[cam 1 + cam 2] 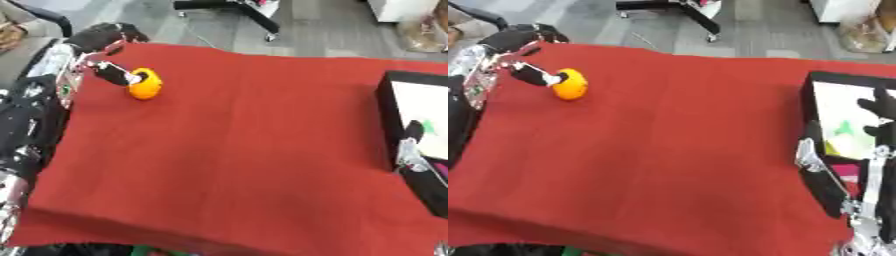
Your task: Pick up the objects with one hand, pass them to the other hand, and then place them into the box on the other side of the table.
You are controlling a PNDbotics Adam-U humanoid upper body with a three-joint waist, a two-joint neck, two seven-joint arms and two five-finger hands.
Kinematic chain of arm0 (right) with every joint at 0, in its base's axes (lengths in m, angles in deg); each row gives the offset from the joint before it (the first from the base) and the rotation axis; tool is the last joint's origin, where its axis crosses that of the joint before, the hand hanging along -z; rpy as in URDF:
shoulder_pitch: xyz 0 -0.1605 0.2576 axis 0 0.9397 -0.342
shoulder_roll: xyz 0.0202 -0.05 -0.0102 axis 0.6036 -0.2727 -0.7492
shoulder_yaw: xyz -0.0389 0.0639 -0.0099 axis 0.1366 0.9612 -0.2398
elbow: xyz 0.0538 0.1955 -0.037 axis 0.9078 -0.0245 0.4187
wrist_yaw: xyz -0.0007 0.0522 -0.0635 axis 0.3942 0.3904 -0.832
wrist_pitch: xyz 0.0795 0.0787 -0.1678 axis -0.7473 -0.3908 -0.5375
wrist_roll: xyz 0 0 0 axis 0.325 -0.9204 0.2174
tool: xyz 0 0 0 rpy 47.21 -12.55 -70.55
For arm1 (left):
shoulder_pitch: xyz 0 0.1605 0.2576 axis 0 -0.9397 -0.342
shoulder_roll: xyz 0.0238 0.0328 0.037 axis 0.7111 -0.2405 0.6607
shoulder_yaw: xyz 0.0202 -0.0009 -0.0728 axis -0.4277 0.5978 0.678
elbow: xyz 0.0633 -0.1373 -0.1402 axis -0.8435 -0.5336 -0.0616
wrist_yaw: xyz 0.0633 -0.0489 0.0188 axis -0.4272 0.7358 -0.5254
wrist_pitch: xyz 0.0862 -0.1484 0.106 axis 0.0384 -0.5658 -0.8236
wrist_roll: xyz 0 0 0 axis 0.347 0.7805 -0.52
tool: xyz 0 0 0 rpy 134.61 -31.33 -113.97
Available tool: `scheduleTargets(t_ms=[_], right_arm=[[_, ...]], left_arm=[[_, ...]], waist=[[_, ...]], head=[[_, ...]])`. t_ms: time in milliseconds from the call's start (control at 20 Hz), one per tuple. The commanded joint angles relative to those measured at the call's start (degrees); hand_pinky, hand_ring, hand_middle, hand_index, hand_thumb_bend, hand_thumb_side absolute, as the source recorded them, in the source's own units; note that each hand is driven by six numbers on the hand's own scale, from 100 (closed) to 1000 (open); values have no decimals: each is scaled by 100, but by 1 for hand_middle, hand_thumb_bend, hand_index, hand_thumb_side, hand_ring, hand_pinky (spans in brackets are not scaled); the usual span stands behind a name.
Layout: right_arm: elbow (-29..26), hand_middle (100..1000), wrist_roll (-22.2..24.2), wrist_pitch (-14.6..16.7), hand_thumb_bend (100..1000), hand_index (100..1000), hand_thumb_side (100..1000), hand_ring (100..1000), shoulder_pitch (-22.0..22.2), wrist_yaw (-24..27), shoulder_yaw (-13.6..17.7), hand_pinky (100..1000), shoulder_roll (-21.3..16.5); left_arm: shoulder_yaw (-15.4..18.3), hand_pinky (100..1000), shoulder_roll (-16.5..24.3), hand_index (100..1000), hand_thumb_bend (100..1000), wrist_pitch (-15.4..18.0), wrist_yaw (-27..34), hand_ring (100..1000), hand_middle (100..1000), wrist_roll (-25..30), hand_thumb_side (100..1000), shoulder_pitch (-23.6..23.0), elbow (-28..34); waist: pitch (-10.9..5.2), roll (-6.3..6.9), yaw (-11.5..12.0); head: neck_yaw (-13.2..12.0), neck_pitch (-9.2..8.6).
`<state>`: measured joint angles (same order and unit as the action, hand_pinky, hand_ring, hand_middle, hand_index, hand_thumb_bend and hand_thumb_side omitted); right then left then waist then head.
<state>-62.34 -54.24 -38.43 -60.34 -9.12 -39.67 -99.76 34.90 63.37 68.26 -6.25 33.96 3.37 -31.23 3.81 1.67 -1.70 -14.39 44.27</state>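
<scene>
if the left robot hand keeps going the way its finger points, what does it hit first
The orange ball. The left robot hand has a finger reaching right and slightly down, its tip at or against the ball's left side on the red cloth. Whether it already touches is unclear.

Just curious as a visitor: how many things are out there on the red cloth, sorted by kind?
Orange round fruit: 1, at the left hand
Black box with white inside: 1, by the right hand
Small green and pink bits in the box: cannot make out
Total: 2

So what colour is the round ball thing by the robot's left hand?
Orange, clearest in the left eye view.
</scene>
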Motion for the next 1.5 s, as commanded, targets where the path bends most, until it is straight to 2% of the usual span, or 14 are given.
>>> scheduleTargets(t_ms=[50, 450, 700, 800, 900, 1000, 1100, 1250, 1350, 1500], right_arm=[[-120, 758, -19, -5, 187, 973, 457, 968, -25, -31, -71, 704, 55], [-120, 750, -39, -66, 178, 973, 448, 967, -9, 1, -132, 699, 165], [-120, 745, -64, -101, 173, 974, 445, 967, 14, 29, -142, 697, 188], [-120, 744, -74, -116, 172, 974, 444, 968, 22, 39, -145, 696, 195], [-120, 743, -78, -130, 172, 974, 443, 968, 29, 47, -149, 696, 200], [-120, 743, -82, -139, 171, 974, 442, 968, 36, 50, -151, 695, 203], [-120, 742, -87, -150, 169, 974, 441, 968, 46, 54, -153, 695, 207], [-120, 740, -94, -157, 167, 974, 439, 968, 56, 60, -166, 694, 212], [-120, 740, -97, -151, 165, 974, 439, 967, 50, 61, -174, 694, 214], [-120, 739, -94, -117, 162, 973, 441, 965, 21, 52, -194, 695, 206]], left_arm=[[131, 847, -41, 865, 443, -170, -767, 759, 758, -365, 362, 312, -644], [308, 831, -368, 836, 438, -919, -1736, 735, 731, -1024, 341, 630, -1264], [321, 799, -375, 793, 417, -1344, -2055, 677, 667, -1059, 343, 576, -1444], [347, 759, -353, 738, 351, -1489, -2116, 615, 590, -1106, 312, 543, -1493], [380, 691, -331, 664, 234, -1614, -2117, 536, 506, -1235, 266, 503, -1521], [407, 617, -302, 550, 127, -1680, -2037, 452, 409, -1407, 235, 462, -1521], [442, 574, -264, 483, 100, -1706, -1873, 405, 344, -1575, 227, 420, -1495], [448, 559, -185, 449, 100, -1565, -1470, 384, 313, -1777, 236, 355, -1298], [448, 558, -125, 442, 100, -1333, -1078, 380, 308, -1811, 244, 312, -991], [370, 566, -29, 435, 100, -808, -254, 383, 307, -1748, 250, 210, -256]], waist=[[-95, -15, -29], [-64, -85, -135], [-68, -85, -145], [-69, -83, -142], [-69, -82, -136], [-69, -80, -129], [-72, -78, -123], [-74, -74, -120], [-74, -68, -114], [-75, -59, -100]], head=[[-92, -16], [-148, -16], [-135, -16], [-123, -16], [-117, -16], [-123, -16], [-127, -16], [-105, -16], [-85, -16], [-12, -16]])
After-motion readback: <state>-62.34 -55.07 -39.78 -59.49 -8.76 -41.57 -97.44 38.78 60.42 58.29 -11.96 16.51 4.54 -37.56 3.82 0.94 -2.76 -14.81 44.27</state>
